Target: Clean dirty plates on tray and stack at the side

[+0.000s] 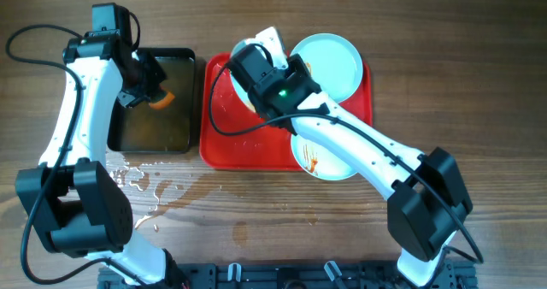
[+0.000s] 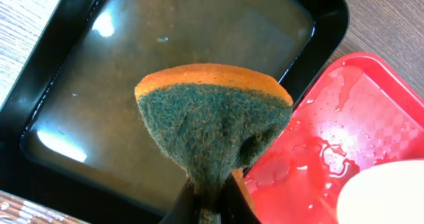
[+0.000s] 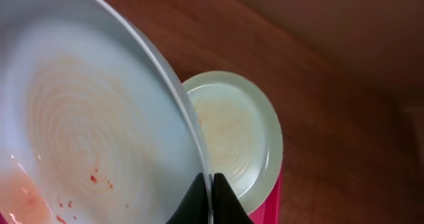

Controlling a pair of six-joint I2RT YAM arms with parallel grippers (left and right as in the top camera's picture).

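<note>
1 plate, smeared with faint reddish sauce, is held tilted above the far left part of the tray, its rim clenched in the jaws of the right gripper. 2 more plates lie at the tray's right side: a far-right plate lying flat, and a near-right plate with red-brown streaks overhanging the near rim. The jaws of the left gripper grasp a green-and-orange sponge above the black pan of brownish water, just left of the tray on the tabletop.
</note>
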